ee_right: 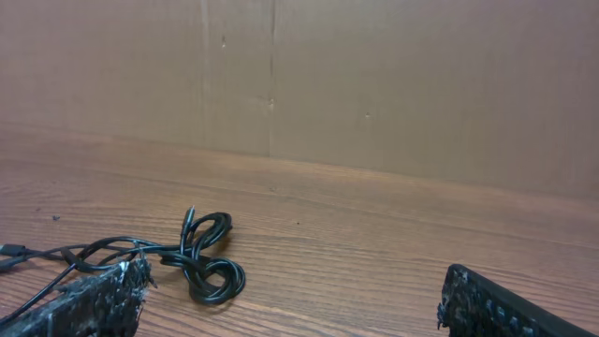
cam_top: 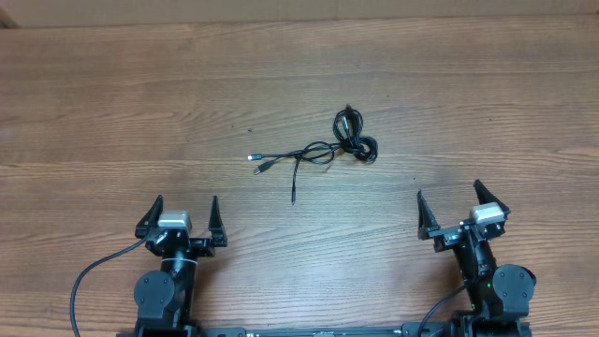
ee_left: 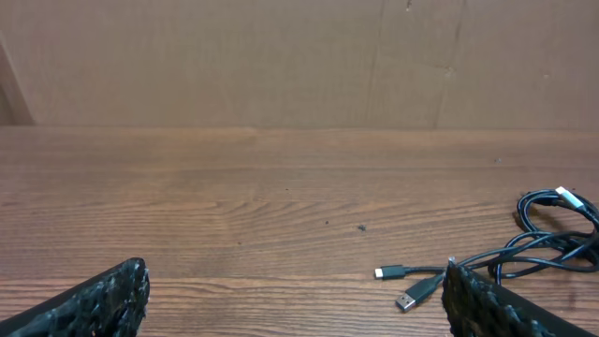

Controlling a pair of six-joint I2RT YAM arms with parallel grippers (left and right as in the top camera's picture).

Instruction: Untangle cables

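From overhead, one tangle of thin black cables (cam_top: 323, 148) lies on the wooden table (cam_top: 103, 103) beyond both arms, nearer the right one. Its knot sits at the right, and four loose ends can be counted. Two grippers show: the left gripper (cam_top: 185, 204) and the right gripper (cam_top: 448, 192), both spread wide, empty and well apart from the cables.

In the left wrist view, two fingers (ee_left: 108, 298) stand apart, with the cables (ee_left: 524, 248) ahead to the right showing three plug ends.

In the right wrist view, two parted fingers (ee_right: 501, 309) frame the cables (ee_right: 208, 257) ahead to the left.
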